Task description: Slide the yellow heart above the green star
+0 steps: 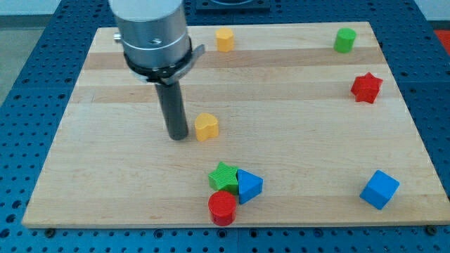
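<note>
The yellow heart (206, 127) lies on the wooden board near the middle, a little toward the view's left. The green star (223, 176) lies below it, toward the view's bottom, touching a blue triangle (248, 185) on its right and a red cylinder (222, 208) just below. My tip (177, 136) rests on the board just left of the yellow heart, close to it with a small gap. The heart is above the star and slightly to its left.
A yellow hexagon block (224, 39) sits at the view's top centre. A green block (344, 40) is at the top right, a red star (365, 88) at the right, a blue cube (379, 189) at the bottom right. The board's edge (232, 225) runs along the bottom.
</note>
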Robot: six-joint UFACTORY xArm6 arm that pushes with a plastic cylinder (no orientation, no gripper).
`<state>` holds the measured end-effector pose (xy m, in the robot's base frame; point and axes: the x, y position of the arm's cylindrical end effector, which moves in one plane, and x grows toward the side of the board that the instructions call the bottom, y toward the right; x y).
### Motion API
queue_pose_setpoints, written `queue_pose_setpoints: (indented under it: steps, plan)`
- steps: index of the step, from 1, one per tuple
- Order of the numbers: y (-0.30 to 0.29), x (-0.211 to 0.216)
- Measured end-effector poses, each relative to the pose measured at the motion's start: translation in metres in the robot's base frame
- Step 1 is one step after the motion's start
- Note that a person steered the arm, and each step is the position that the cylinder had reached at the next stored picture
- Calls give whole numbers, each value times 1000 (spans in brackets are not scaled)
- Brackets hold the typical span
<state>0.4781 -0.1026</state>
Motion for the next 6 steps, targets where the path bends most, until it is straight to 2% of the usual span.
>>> queue_pose_setpoints:
  steps: [1, 2, 3, 4, 5, 6]
  plan:
    - [-2, -23]
    - [70, -33]
    - [77, -31]
    - [77, -13]
    - [77, 22]
    - [77, 31]
